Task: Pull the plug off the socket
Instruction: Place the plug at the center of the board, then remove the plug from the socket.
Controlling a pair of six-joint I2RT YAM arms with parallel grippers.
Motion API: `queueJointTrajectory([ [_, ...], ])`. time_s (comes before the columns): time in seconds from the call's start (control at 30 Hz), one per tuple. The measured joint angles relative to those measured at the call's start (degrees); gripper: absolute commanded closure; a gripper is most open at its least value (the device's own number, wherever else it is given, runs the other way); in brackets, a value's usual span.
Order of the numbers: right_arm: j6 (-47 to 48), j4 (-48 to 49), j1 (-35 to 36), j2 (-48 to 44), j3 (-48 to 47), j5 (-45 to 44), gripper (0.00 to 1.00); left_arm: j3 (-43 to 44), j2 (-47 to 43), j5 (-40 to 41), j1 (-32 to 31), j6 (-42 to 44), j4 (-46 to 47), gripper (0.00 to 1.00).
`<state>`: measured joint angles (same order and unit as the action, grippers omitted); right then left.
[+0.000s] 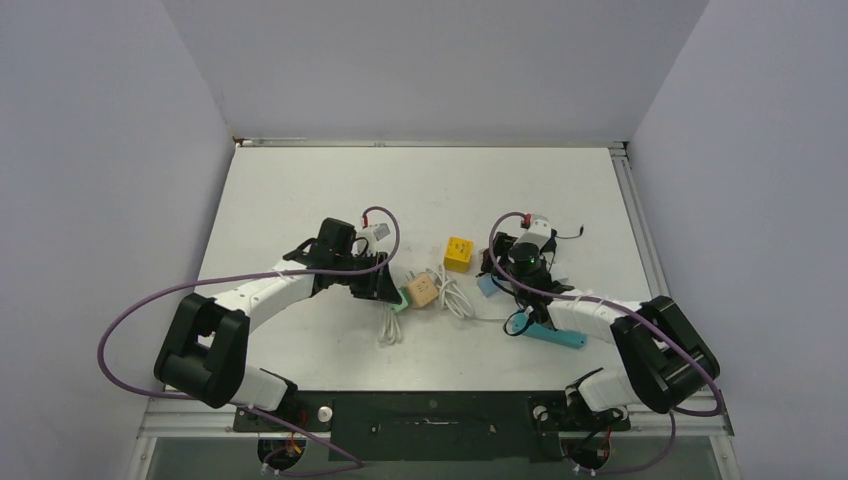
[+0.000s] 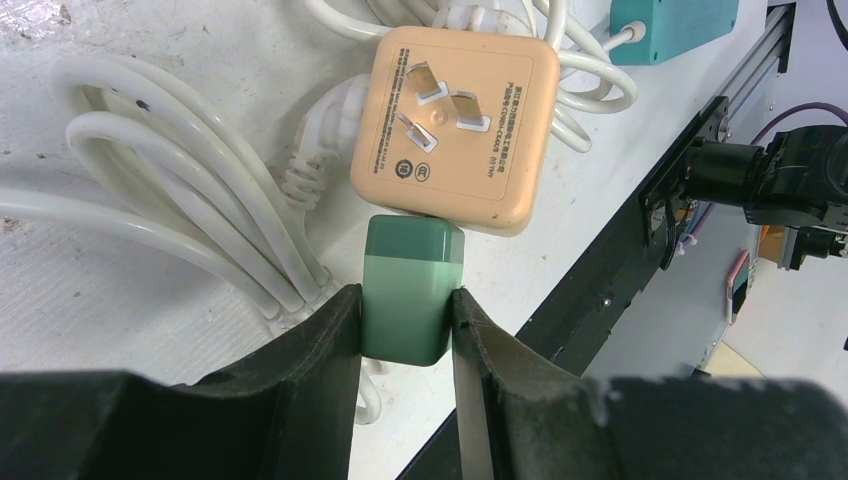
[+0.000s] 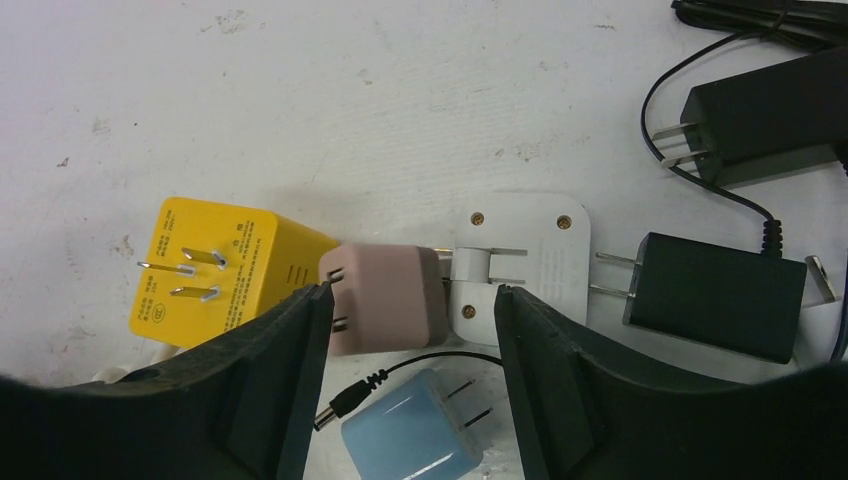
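Green plug point(image 2: 405, 300), mid-worktop, is pinched in the closed left hand point(image 2: 405, 340) and looks seated in the peach socket point(image 2: 455, 125). Right hand point(image 3: 405, 340) hangs open over a pink plug point(image 3: 385, 298). Next, I'd guess: pull straight back, socket braced.

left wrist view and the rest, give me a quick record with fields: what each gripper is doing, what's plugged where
left gripper: shut on green plug
green plug: seated against the edge of the orange socket block
socket block: lies on the table, prongs up, white cord coiled beside it
right gripper: open, pink adapter between its fingers, no grip
nearby: yellow adapter, blue charger, black adapter
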<state>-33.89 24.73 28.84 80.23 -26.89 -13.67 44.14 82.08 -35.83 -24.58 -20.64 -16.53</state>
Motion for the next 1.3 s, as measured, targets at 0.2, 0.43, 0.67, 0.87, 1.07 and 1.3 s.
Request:
queueJointTrajectory([
  [0.2,2.8,0.46,0.28,-4.76,0.74,1.92,0.21,0.0,-0.17,-1.03,0.72,-0.13,0.15,0.97],
  [0.43,13.94,4.07,12.46,-14.67,1.4,3.82,0.12,-0.11,-0.17,-2.67,1.84,-1.42,0.96,0.6],
  [0.67,24.3,6.91,29.68,-16.79,2.6,-2.01,0.13,-0.72,-0.13,-4.81,2.34,-3.15,3.48,0.52],
  [0.87,31.19,8.68,41.33,-13.79,2.6,-11.23,0.21,-1.11,-0.09,-6.34,2.47,-4.5,4.96,0.47],
  [1.07,36.76,10.91,48.19,-8.52,2.6,-18.56,0.31,-1.92,-0.09,-7.93,2.51,-5.99,7.02,0.47],
  [1.3,41.0,15.02,51.56,-0.35,1.81,-23.58,0.4,-3.08,-0.09,-9.99,2.51,-7.82,9.9,0.47],
])
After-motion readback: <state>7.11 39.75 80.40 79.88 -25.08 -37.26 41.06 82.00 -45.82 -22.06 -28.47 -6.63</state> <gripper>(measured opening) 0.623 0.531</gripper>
